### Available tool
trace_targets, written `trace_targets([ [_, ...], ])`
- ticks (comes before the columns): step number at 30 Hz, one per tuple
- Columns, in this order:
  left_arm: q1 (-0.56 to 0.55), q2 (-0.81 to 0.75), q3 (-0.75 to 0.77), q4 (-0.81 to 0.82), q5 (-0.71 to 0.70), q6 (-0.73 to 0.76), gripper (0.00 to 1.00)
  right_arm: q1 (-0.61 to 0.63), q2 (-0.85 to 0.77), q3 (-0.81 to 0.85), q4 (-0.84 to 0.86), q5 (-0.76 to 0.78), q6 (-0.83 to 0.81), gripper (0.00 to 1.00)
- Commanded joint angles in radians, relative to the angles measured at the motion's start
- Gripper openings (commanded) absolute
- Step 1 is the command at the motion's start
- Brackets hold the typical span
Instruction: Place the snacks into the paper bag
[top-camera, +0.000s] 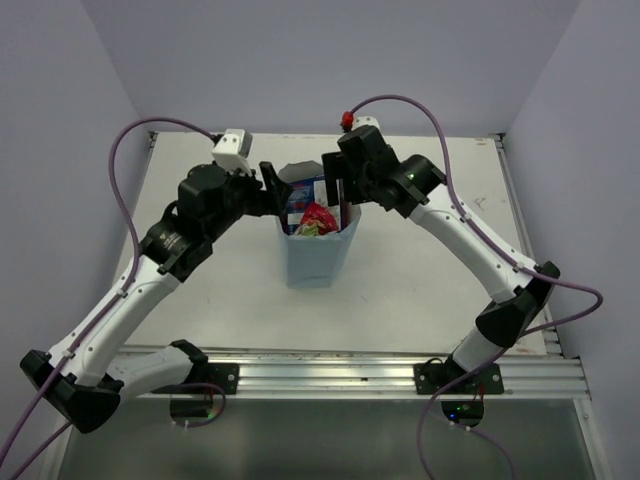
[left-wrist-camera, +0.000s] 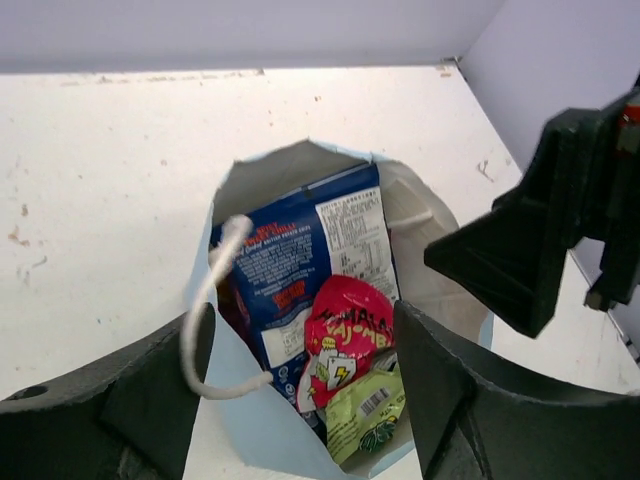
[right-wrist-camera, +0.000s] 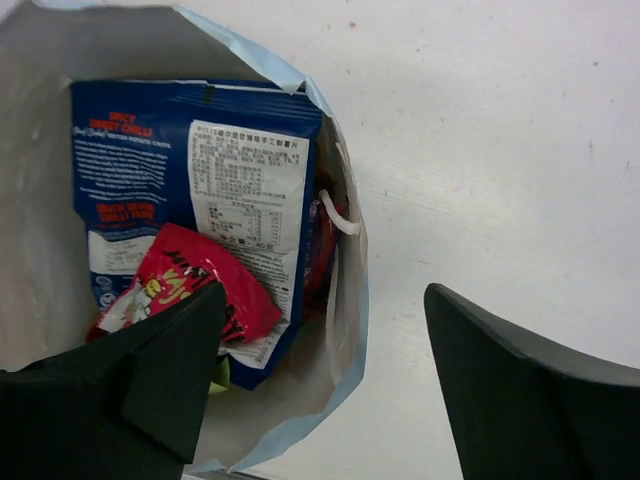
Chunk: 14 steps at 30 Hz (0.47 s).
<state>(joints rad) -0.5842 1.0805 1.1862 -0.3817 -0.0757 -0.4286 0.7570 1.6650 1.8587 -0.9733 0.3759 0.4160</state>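
The top view shows the paper bag upright on the bench, with the left hand and right hand at its rim, both wide open. In the left wrist view the left hand is spread wide and empty, the bag between its fingers; a blue-and-white packet, red packet and green-yellow packet lie inside. In the right wrist view the right hand, wide and empty, straddles the bag's wall.

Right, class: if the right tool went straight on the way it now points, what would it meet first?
The right tool would probably meet the rim of the paper bag first: it lies between the open fingers. One finger would head for the red packet, the other for the table. Depth is unclear.
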Motion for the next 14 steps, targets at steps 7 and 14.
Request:
trace_targets([
  [7,-0.003,0.022,0.265,-0.029,-0.429,0.144,0.85,-0.002,-0.065,0.128,-0.053,0.265,-0.006,0.92],
  [14,0.128,0.099,0.382,-0.109,-0.375,0.192,0.87,-0.015,-0.076,0.189,-0.154,0.507,-0.015,0.97],
])
